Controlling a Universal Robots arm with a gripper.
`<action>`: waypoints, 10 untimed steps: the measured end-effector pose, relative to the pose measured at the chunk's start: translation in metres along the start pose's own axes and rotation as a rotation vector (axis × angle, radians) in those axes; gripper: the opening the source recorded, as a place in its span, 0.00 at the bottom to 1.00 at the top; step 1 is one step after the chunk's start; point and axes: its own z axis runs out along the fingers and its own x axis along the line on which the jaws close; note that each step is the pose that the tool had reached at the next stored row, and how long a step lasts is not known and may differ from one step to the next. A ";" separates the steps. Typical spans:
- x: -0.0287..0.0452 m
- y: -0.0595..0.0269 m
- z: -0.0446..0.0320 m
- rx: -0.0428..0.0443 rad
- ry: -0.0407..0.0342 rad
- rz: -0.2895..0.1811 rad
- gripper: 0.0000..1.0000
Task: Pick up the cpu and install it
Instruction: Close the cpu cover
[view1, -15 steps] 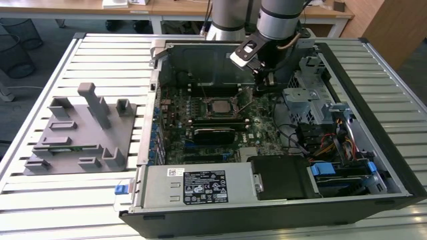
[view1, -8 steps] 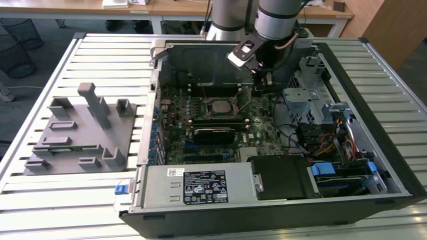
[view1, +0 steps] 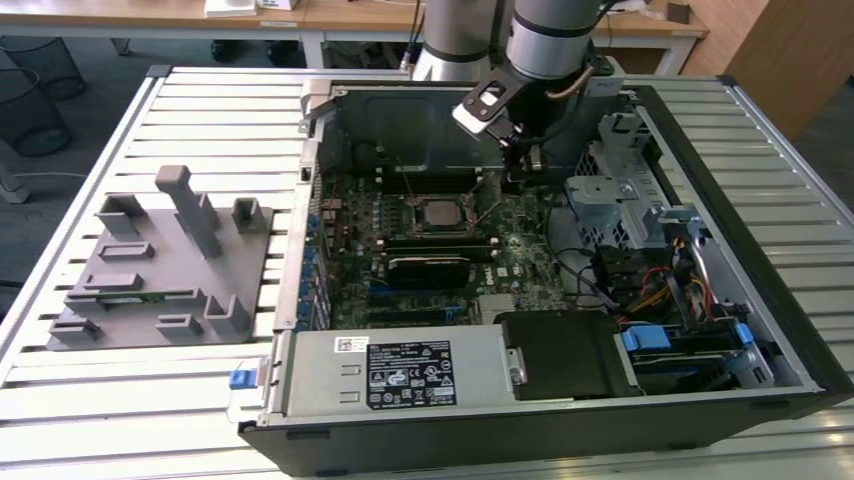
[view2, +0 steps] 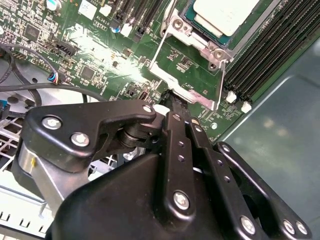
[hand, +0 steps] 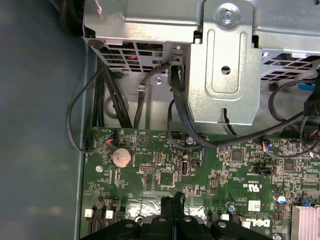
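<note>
The cpu (view1: 438, 213) is a silver-grey square lying in its socket in the middle of the green motherboard (view1: 514, 260), inside the open computer case. In the second wrist view the cpu (view2: 225, 15) sits within a silver metal frame (view2: 187, 92) that reaches toward my fingers. My gripper (view1: 525, 165) hangs over the board's back part, toward the exterior view's right of the socket. Its black fingers are shut together with nothing between them in both wrist views, the gripper (view2: 172, 102) tip at the frame's edge. From the first wrist view, the gripper (hand: 172, 201) is low over the board.
A metal drive cage (hand: 225, 65) and black cables (hand: 175, 95) stand close beside the gripper. A power supply (view1: 400, 375) and a black box (view1: 567, 352) fill the case's front. A grey fixture (view1: 160, 270) stands on the slatted table at the exterior view's left.
</note>
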 end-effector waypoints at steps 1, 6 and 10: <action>0.0000 0.0000 0.0000 0.0000 0.0001 0.000 0.11; 0.0001 -0.0011 0.0000 0.0000 0.0000 0.000 0.11; 0.0003 -0.0073 0.0000 0.0000 0.0001 0.000 0.11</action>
